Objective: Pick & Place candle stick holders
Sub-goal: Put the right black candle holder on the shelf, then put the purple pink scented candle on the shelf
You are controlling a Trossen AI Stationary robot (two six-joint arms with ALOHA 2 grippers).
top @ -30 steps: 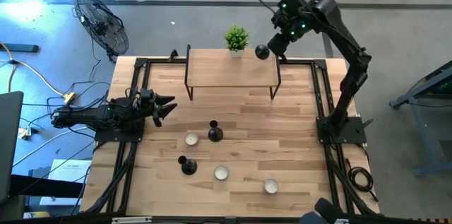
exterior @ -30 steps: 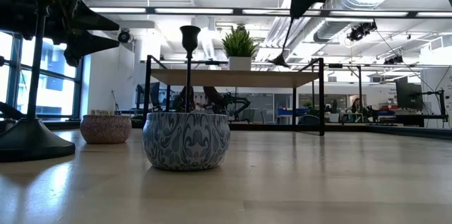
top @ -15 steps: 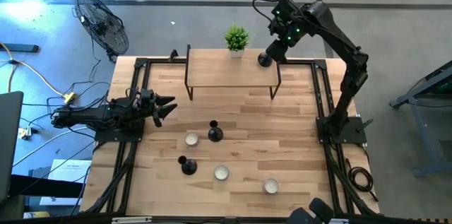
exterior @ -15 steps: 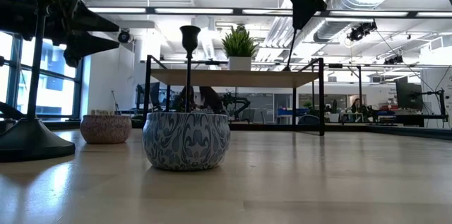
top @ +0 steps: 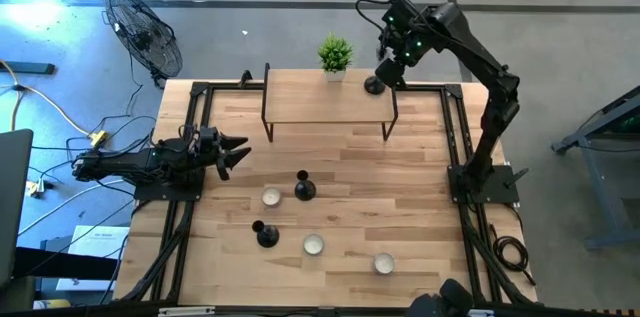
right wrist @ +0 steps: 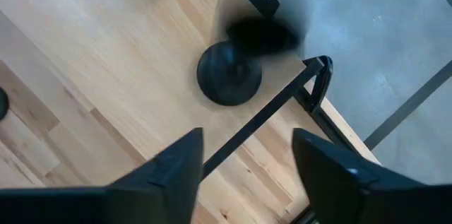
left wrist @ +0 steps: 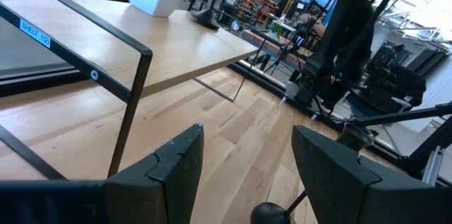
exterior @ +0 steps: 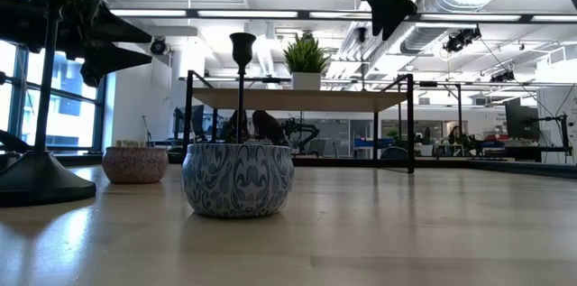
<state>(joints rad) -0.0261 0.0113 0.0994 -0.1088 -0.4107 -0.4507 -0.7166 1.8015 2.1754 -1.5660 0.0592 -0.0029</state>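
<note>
Right hand (top: 392, 65) apart above candlestick (top: 375, 84) at shelf (top: 320, 107) corner edge.

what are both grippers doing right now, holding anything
Left gripper: open, empty, at the table's left edge.
Right gripper: open, empty, above the candlestick on the shelf.

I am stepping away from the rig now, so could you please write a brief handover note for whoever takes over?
Right gripper: open, above the shelf's right end, over the candlestick it holds nothing of.
Left gripper: open, empty, waiting at the table's left side.
Done: one candlestick stands on the raised shelf, near its right end, beside the potted plant.
Left: two candlesticks on the table, one mid-table, one nearer the front, among three tealights.
</note>
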